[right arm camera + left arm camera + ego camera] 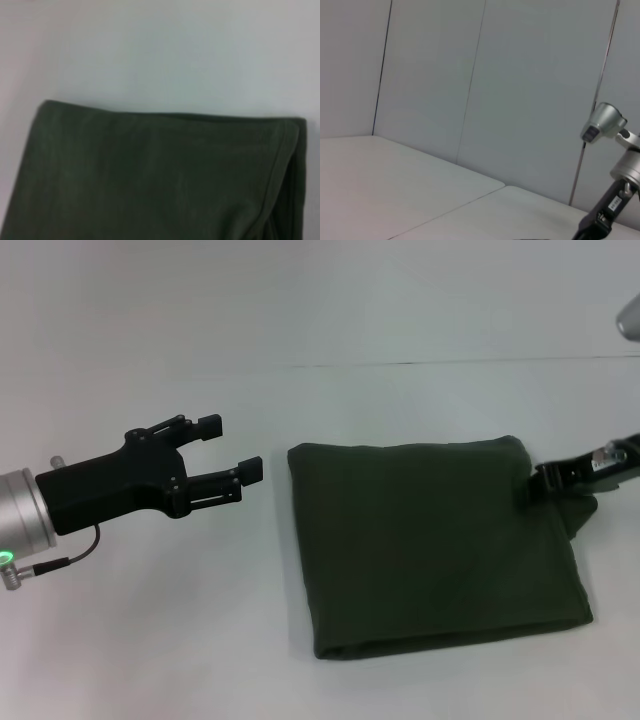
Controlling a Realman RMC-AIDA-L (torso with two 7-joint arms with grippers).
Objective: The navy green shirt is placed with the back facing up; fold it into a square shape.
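Right gripper [541,483] fingers behind shirt [435,540]

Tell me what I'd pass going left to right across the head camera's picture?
Left hand, open above the white table → navy green shirt, folded into a rough square → right hand at the shirt's right edge.

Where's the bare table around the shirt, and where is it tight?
Bare table lies left of the navy green shirt, under and in front of the open left gripper, which hovers apart from the cloth. A wide strip behind the shirt, up to the table seam, is also free. It is tight at the shirt's right edge: the right gripper is against the cloth there.
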